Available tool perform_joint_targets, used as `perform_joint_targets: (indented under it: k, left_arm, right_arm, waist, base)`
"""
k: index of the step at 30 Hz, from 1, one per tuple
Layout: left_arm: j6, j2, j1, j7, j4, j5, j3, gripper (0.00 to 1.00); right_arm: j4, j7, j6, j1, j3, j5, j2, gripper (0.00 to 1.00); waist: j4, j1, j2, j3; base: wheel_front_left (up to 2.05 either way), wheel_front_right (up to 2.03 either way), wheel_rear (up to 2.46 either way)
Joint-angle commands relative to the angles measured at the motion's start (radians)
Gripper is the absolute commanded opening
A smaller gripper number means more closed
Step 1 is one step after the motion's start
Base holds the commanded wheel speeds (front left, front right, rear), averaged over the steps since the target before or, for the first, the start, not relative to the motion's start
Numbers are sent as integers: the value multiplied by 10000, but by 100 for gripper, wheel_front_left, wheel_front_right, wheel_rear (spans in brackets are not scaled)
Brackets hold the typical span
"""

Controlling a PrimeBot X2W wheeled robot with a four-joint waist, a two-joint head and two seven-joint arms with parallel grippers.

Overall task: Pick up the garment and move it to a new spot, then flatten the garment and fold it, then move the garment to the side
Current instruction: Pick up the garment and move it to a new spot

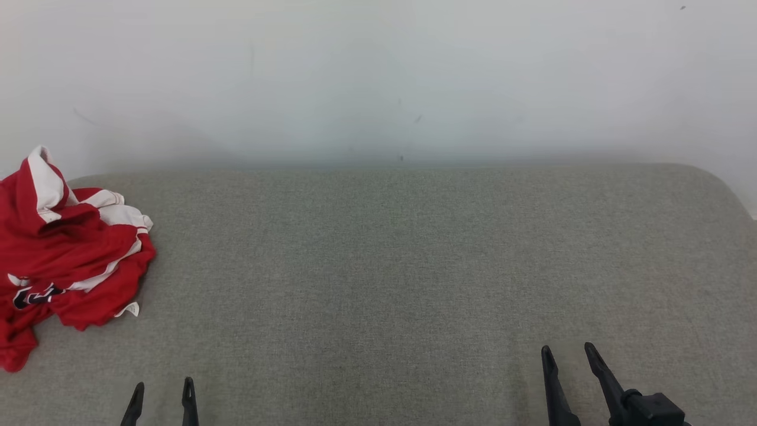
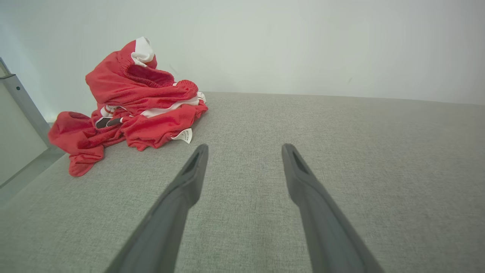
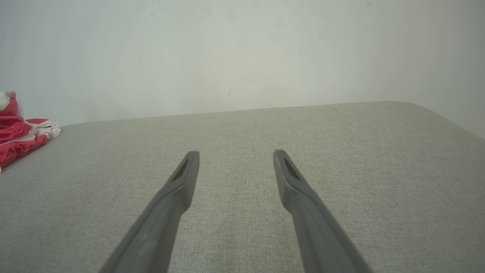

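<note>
Okay, garment point(image 1: 65, 248): red with white stripes, crumpled in a heap at the left edge of the grey padded surface point(image 1: 414, 254), toward the far-left corner, part of it running off the head view's left side. A white tag point(image 2: 183, 135) sticks out on the heap's near side, and there is a dark print point(image 1: 35, 294) low on the front. A pale wall point(image 1: 378, 71) stands behind the surface's far edge.

The left gripper point(image 1: 162, 387) is at the near edge, well apart from the heap, fingers spread wide with nothing between them. The right gripper point(image 1: 568, 349) is near the near-right corner, also spread wide and empty, far from the cloth.

Step in hand, by my read: the first pickup, not yet begun. The left arm is the obvious one for it, since the heap sits on its side.

- Come in from above the raised middle of the pile, not the thin trailing bit by the near-left edge, so the whole piece lifts.
- Push the fingertips into the folds before closing; a shallow pinch on loose mesh-looking fabric will likely slip.
- Lift clear before carrying it toward the bare middle of the surface.
- Keep the right arm out of the path.
</note>
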Motion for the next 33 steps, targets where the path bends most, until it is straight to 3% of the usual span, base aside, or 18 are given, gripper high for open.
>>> perform_joint_targets:
  k: [1, 10, 33]
  left_arm:
    - [20, 35, 21, -28, 14, -60, 39, 100]
    - [12, 41, 15, -28, 85, 141, 255, 100]
    - [22, 126, 170, -28, 246, 207, 709, 100]
  right_arm:
    - [8, -10, 33, 25, 34, 57, -9, 100]
    - [91, -10, 33, 145, 134, 241, -12, 100]
    - [400, -10, 33, 219, 254, 543, -11, 100]
  waist:
    - [79, 0, 0, -20]
    - [733, 0, 0, -89]
    - [3221, 0, 0, -322]
  base:
    - [0, 0, 0]
    - [0, 0, 0]
    - [0, 0, 0]
